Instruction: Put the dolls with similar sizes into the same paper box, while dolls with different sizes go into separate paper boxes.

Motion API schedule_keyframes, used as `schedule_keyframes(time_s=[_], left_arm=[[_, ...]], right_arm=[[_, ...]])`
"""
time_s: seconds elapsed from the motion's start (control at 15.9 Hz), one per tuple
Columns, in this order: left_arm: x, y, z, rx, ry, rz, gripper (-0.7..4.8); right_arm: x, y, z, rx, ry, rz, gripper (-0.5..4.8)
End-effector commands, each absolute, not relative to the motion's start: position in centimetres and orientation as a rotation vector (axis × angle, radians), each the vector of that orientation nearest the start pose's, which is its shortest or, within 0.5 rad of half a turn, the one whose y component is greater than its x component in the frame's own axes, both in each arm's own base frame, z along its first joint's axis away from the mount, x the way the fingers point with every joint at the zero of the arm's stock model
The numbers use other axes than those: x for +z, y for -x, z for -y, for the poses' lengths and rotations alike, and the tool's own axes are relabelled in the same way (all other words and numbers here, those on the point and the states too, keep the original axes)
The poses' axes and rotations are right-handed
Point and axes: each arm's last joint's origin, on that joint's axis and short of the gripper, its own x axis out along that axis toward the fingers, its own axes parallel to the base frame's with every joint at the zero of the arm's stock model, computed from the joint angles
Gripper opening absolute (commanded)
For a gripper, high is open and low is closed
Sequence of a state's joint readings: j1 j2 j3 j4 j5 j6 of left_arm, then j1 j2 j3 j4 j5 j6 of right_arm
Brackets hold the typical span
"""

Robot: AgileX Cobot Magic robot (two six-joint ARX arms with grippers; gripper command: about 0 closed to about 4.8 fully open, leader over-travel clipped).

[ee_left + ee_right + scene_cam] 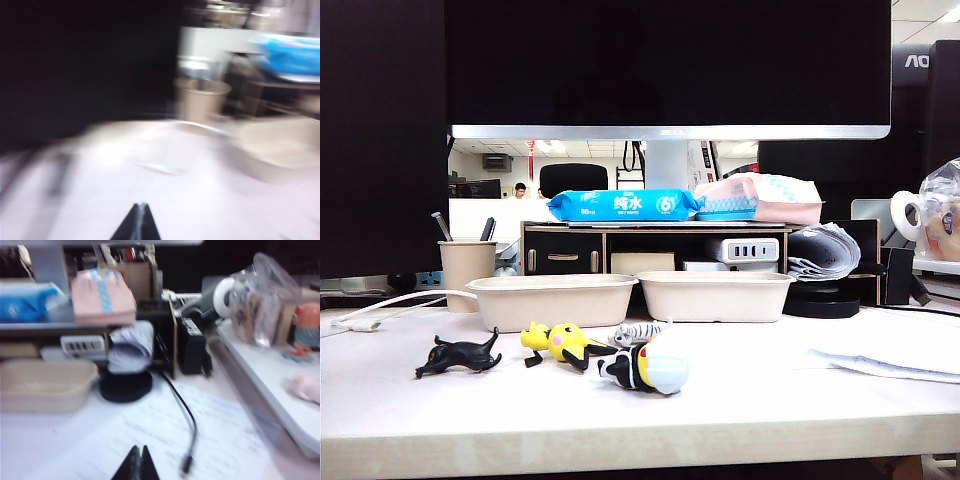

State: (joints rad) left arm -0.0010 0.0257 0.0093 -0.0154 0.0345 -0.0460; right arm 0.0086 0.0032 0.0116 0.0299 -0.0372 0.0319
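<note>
Several dolls lie near the table's front in the exterior view: a black dog-like one (460,356), a yellow pink-cheeked one (560,343), a grey-white striped one (638,333) and a black-white-yellow one with a pale blue part (645,370). Behind them stand two beige paper boxes, the left (552,300) and the right (715,295). Neither arm shows in the exterior view. My left gripper (141,206) is shut and empty above the table, with a paper box (280,150) ahead. My right gripper (138,448) is shut and empty over a printed sheet; a paper box (47,385) stands off to one side.
A beige pen cup (466,274) stands left of the boxes, with a white cable (390,305) beside it. A wooden riser (650,245) with wet wipes (620,205) sits behind, under a monitor. Papers (890,355) lie at the right. A black cable (182,405) crosses the sheet.
</note>
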Motion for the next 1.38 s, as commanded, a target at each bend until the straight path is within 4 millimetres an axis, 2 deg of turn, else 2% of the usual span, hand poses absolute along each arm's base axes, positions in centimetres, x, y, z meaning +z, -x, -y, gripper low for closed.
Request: schedule_keyframes(time_s=[0.06, 0.13, 0.25, 0.38, 0.5, 0.56, 0.63, 0.75, 0.82, 0.88, 1.0, 1.07, 1.19, 1.32, 1.38], left_arm=[[15.4, -10.4, 1.7, -0.196, 0.042, -0.148, -0.05], [14.9, -10.5, 2.4, -0.256, 0.033, -0.215, -0.05], [14.3, -10.6, 3.2, -0.322, 0.018, -0.279, -0.05], [14.0, -10.4, 3.8, -0.378, 0.005, -0.31, -0.05], [14.0, -10.3, 4.1, -0.409, 0.001, -0.307, -0.05], [14.0, -10.2, 4.3, -0.422, -0.002, -0.311, -0.05], [13.9, -10.2, 4.4, -0.432, -0.004, -0.318, -0.05], [13.7, -10.2, 4.7, -0.458, -0.015, -0.35, -0.05], [13.6, -10.2, 4.8, -0.464, -0.018, -0.36, -0.05], [13.6, -10.2, 4.8, -0.464, -0.019, -0.359, -0.05], [13.6, -10.2, 4.8, -0.462, -0.019, -0.358, -0.05], [13.6, -10.2, 4.8, -0.464, -0.019, -0.358, -0.05], [13.6, -10.2, 4.8, -0.464, -0.019, -0.358, -0.05], [13.6, -10.2, 4.8, -0.463, -0.019, -0.358, -0.05], [13.6, -10.2, 4.8, -0.463, -0.019, -0.358, -0.05]], right_arm=[[18.9, -9.4, -0.5, 0.181, -0.274, 0.221, -0.05], [19.9, -9.1, -0.5, 0.215, -0.354, 0.318, -0.05], [21.4, -8.6, -0.5, 0.239, -0.414, 0.374, -0.05], [24.3, -7.7, -0.5, 0.268, -0.396, 0.414, -0.05], [27.7, -7.9, -0.6, 0.259, -0.274, 0.376, -0.05], [29.8, -9.1, -0.7, 0.263, -0.218, 0.285, -0.06], [30.8, -10.1, -0.8, 0.279, -0.195, 0.233, -0.05], [33.8, -14.4, -1.5, 0.432, -0.084, 0.089, -0.05], [35.4, -18.8, -3.1, 0.614, -0.054, -0.026, -0.05], [35.9, -22.6, -5.7, 0.741, -0.029, -0.152, -0.05], [35.7, -26.6, -10.8, 0.906, 0.08, -0.312, -0.05], [34.8, -28.6, -15.3, 1.041, 0.199, -0.4, -0.05], [32.5, -30.0, -21.1, 1.166, 0.391, -0.532, -0.05], [29.3, -29.9, -26.1, 1.266, 0.656, -0.649, 0.06], [27.3, -29.5, -28.6, 1.299, 0.795, -0.673, 0.57]])
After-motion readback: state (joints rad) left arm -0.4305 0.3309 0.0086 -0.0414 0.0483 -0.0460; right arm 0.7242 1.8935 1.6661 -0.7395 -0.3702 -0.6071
